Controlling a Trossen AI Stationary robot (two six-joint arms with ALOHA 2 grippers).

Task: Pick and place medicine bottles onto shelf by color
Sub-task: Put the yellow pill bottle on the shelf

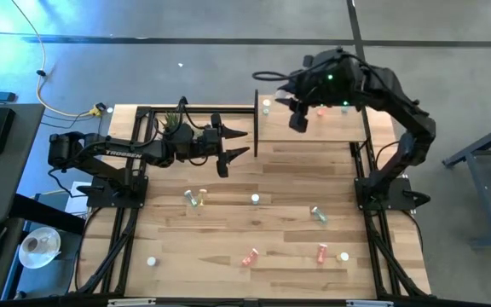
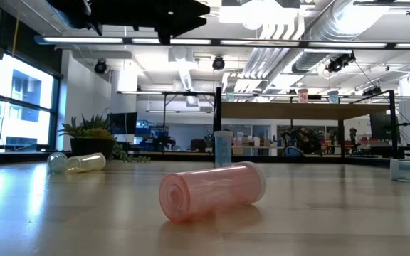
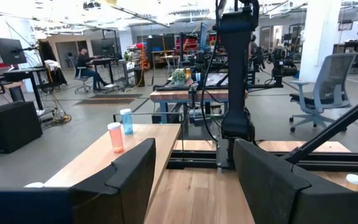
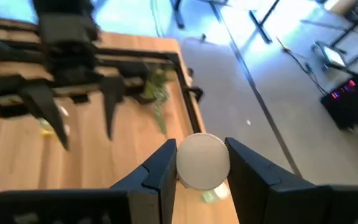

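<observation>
The shelf [image 1: 314,128], a light board on a black frame, stands at the table's far right, with three medicine bottles on it: a red one [image 3: 115,137], a teal one [image 3: 126,121] and a white-capped one [image 1: 267,107]. My right gripper [image 1: 298,119] hangs over the shelf, shut on a white-capped medicine bottle [image 4: 202,163]. My left gripper [image 1: 247,143] stands open and level just left of the shelf, with nothing between its fingers [image 3: 135,174]. Several more bottles lie or stand on the tabletop, among them an orange-red one [image 2: 212,192] on its side. My right gripper pinches the bottle between its two fingers at the white cap's sides [image 4: 182,171]. The cap faces the wrist camera and hides the body. The bottle is lifted clear, the tabletop and floor far below it.
A potted plant [image 1: 175,124] stands at the far left by the left arm. Loose bottles lie about the table's near half: a teal-green and yellow pair [image 1: 194,198], a teal one [image 1: 318,214], orange-red ones [image 1: 251,256] [image 1: 321,252] and white caps [image 1: 255,199] [image 1: 152,263]. Black frame rails [image 1: 130,230] line both sides.
</observation>
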